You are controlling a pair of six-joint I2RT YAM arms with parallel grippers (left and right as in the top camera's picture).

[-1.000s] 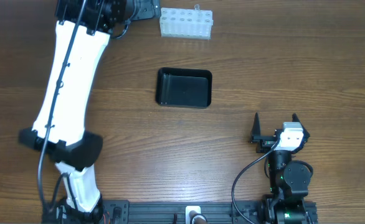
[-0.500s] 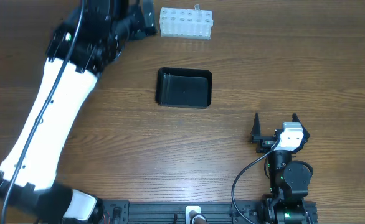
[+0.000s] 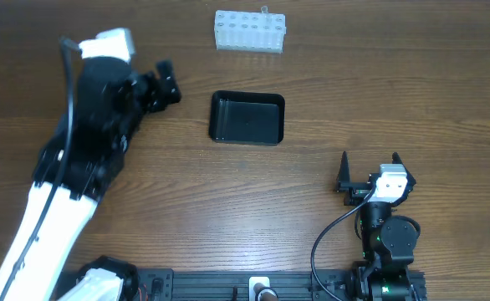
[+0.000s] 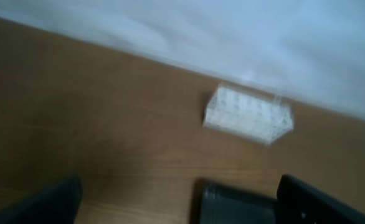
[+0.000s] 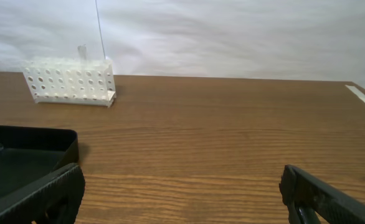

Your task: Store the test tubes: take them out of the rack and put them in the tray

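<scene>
Rack [image 3: 249, 31]: clear plastic with rows of holes; it stood on the counter [image 3: 395, 75] past the tray's far edge, apart from it.
Tube [image 3: 264, 10]: one stood upright in the rack, in the row farthest from the tray and toward the tray's right side. Only its top poked above the rack. The other holes looked empty.
Tray [image 3: 247, 118]: black, shallow and open-topped. Whether tubes already lay in it could not be told.
Left pincer [image 3: 171, 82]: to the left of the tray, near its far-left corner, with jaws spread wide and nothing between them.
Right pincer [image 3: 370, 159]: well apart from the tray, off its near-right corner, with jaws likewise open and empty.
Handling: the tube was probably light, stiff, thin-walled and smooth. It would likely slip under a weak pinch and might crack under a hard one.
Where to hold: the exposed top just above the rack looked like the only free part. Pads belonged on opposite sides of it, squarely across the round wall.
Lift: a straight pull along the hole seemed best. The rack looked light enough that a slanted pull could drag or tip it.
Release: the tube would probably roll, so it was best let go low inside the tray, lying along the floor.
</scene>
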